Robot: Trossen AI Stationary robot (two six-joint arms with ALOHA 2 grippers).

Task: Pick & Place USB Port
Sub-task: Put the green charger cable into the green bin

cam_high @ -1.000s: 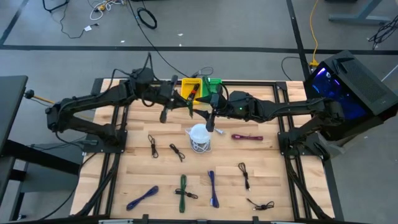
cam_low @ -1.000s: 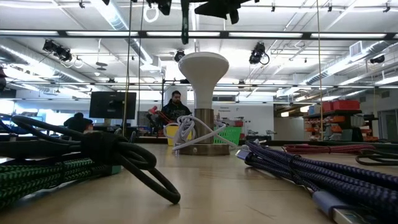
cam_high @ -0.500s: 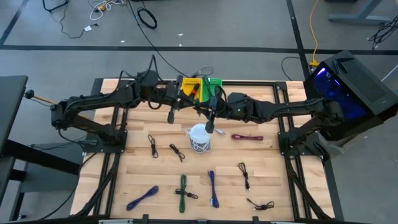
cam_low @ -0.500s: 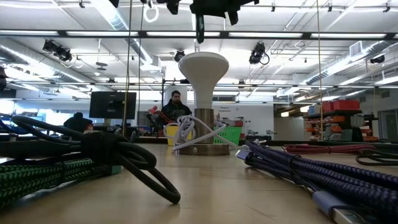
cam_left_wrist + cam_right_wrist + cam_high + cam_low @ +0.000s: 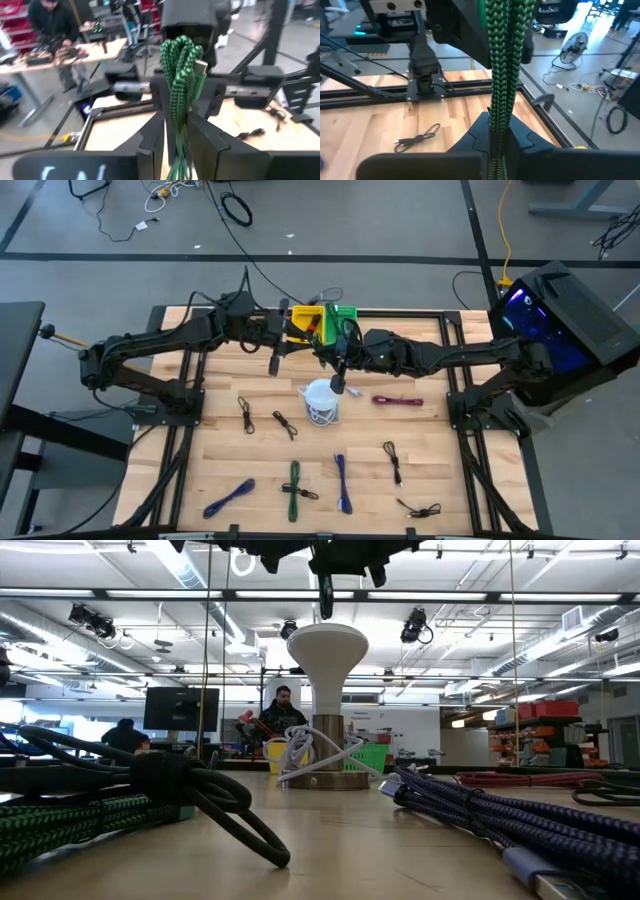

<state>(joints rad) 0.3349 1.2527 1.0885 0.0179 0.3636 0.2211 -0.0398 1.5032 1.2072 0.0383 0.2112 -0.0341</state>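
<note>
A green braided USB cable bundle (image 5: 177, 75) hangs in the air between my two grippers, above the far middle of the table, its metal plug (image 5: 200, 65) showing. My right gripper (image 5: 495, 135), reaching in from the right (image 5: 336, 358), is shut on it. My left gripper (image 5: 176, 137), reaching in from the left (image 5: 303, 343), stands slightly open, its fingers close on either side of the bundle; I cannot tell whether they touch it. In the low view a short end of the cable (image 5: 326, 595) hangs below the grippers. My right gripper pinches the folded green strands (image 5: 496, 112) between its two fingers, several strands together. It comes in about level from the table's right side. The bundle runs on past the fingertips toward my left gripper, and it is lifted clear of the table.
A white mushroom-shaped stand (image 5: 322, 402) with a white cord at its foot is just near of the grippers. Several cable bundles, black, blue, green and purple (image 5: 397, 400), lie across the table. A yellow bin (image 5: 305, 318) and a green bin (image 5: 343, 314) sit at the far edge.
My left gripper has handed the green cable over to my right gripper, which has stayed about where it was. The cable's hanging end now sits right under my right gripper.
</note>
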